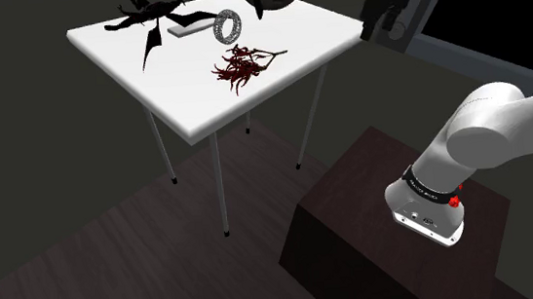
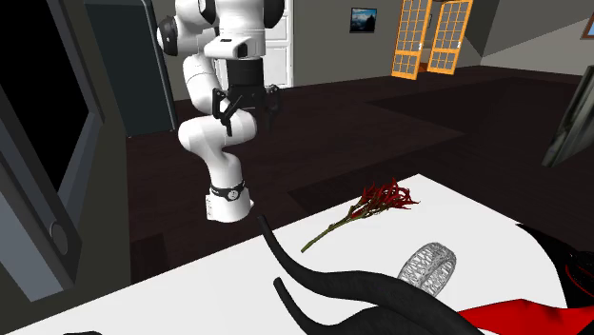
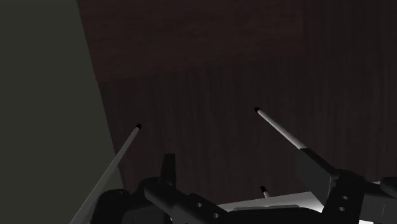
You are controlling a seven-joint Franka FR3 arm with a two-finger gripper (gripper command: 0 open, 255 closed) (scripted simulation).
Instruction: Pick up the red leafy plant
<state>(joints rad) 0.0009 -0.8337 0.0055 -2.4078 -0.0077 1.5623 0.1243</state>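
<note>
Both jaws of your gripper (image 2: pixel 249 112) stand apart, holding nothing, at the second exterior view's upper left. The red leafy plant (image 1: pixel 244 65) lies on the white table (image 1: pixel 110 48), upper middle of the shoulder view. Travel above it first, then descend across the leafy clump, probably an easier pinch than the thin stem.

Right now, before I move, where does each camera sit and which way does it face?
Shoulder view: beside and behind the stand, looking down on the white table; arm at right.
Second exterior view: low across the table, facing the arm; open gripper hangs above the floor.
Wrist view: on the gripper, looking down at the floor and table legs; fingers apart.
Shared: both exterior views show the red leafy plant and ring.
</note>
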